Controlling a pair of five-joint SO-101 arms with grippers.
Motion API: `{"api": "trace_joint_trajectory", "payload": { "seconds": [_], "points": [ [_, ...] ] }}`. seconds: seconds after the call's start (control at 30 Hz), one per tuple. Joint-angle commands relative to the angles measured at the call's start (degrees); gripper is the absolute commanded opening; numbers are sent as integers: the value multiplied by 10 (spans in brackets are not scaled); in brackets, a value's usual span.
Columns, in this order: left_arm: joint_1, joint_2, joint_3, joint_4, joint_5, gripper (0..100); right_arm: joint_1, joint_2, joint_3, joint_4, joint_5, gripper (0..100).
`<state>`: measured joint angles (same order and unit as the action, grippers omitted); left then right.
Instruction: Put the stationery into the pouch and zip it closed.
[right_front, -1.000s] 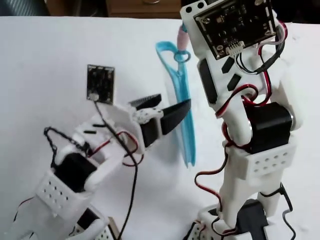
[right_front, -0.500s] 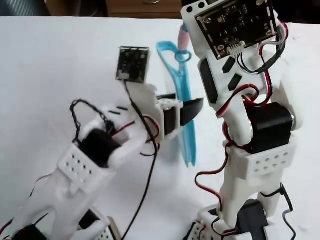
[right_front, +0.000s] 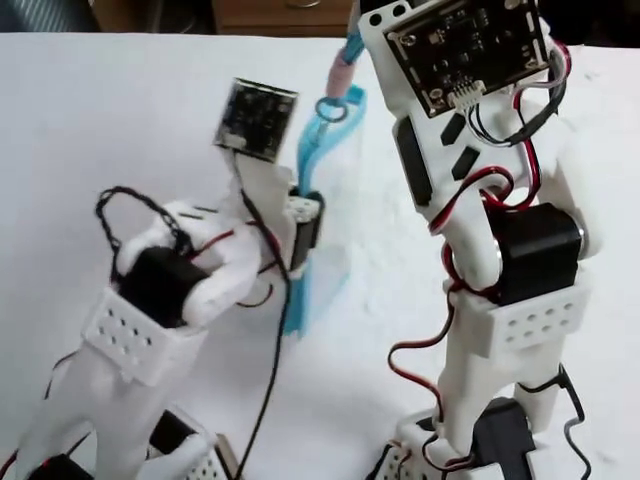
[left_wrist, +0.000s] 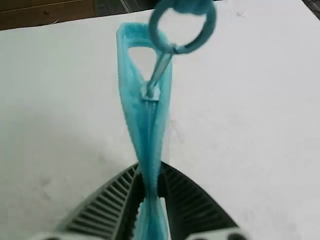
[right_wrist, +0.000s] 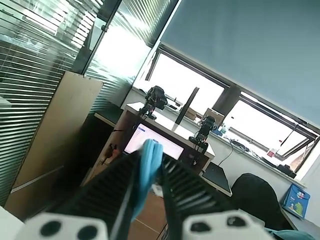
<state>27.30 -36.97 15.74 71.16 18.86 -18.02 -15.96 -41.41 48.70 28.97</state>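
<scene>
On the left, the left gripper (left_wrist: 149, 189) is clamping the pouch (left_wrist: 146, 131) about midway along its length, with both ribbed fingers (left_wrist: 117, 195) pressing flat against the blue fabric. In the high view the same gripper (right_front: 304, 232) is gripping the pouch (right_front: 318, 190) from the side. The pouch is standing on its edge on the white desk (right_front: 120, 110), with its zip seam facing up.

The pouch's long axis is running straight away from the left gripper, from the near end by the arm's base to the far end. Along that line the slider (left_wrist: 150, 93) is sitting well past the clamped spot. A short loop of the mouth is gaping beyond it, so the zip is looking mostly closed, with only the far stretch left to run.

The ring (left_wrist: 182, 22) is hanging off the slider and leaning toward the far end. In the high view the ring (right_front: 332, 108) is leading into a pull tab (right_front: 350, 50) that is rising toward the right arm (right_front: 520, 250).

On the right, the right gripper (right_wrist: 149, 172) is squeezing that blue pull tab (right_wrist: 149, 152) between its fingers, lifted clear of the desk. It is the farther one from the slider. The pull it makes probably needs to follow the pouch's long axis, away from the left gripper, while that one is anchoring the body.
</scene>
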Motion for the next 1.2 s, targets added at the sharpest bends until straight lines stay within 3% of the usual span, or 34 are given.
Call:
{"api": "trace_joint_trajectory", "payload": {
  "seconds": [0.0,0.37,0.67,1.0,1.17],
  "points": [
    [-31,-29,-34,18,-6,26,1,-16,-17,1,-2,17],
    [-69,-145,-29,34,-25,25,67,-22,50,2,-5,17],
    [-209,-265,-30,33,-81,25,77,-22,62,21,-5,17],
    [-193,-447,-37,52,-124,24,81,9,62,14,-6,17],
    [-196,-478,-82,76,-124,24,95,35,66,-15,-6,17]
  ]
}}
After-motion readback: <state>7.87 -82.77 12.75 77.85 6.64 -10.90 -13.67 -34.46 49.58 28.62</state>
